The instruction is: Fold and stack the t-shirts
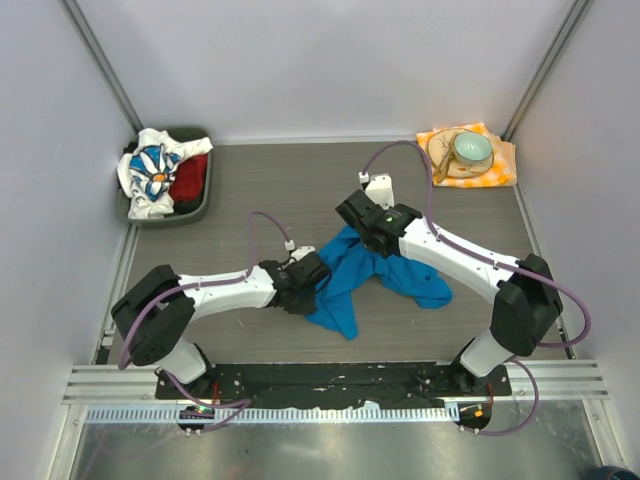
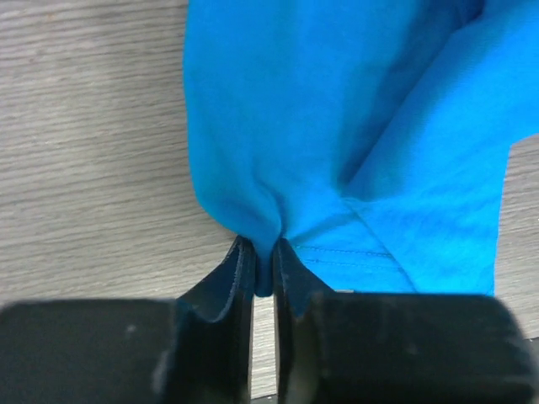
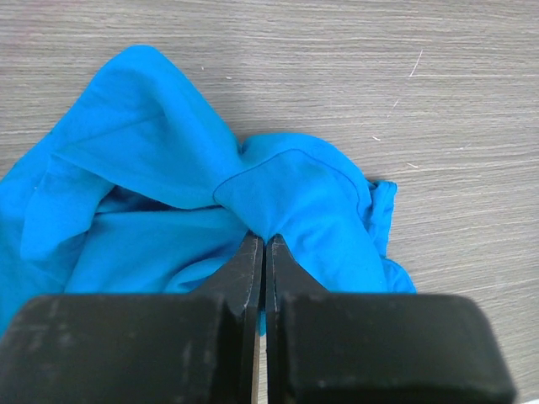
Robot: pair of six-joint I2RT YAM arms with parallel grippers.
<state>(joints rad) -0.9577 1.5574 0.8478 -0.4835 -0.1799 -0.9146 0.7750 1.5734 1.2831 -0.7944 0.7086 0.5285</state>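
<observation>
Top external view: inside the bin [image 1: 165, 221] sit the daisy-print t-shirt [image 1: 150, 170] and the red t-shirt [image 1: 190, 180]. Right of the bin and nearer the arms, the blue t-shirt [image 1: 340, 300] lies crumpled. The left gripper [image 1: 305, 283] pinches its bin-side edge. Further right of the bin, the right gripper [image 1: 368, 225] is clamped on its rear edge. To spread it well, I judge both should lift and draw apart evenly, holding tension until the cloth hangs flat.

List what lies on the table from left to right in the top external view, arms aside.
Dark bin holding daisy-print t-shirt and red t-shirt → blue t-shirt → checked napkin under a bowl.
</observation>
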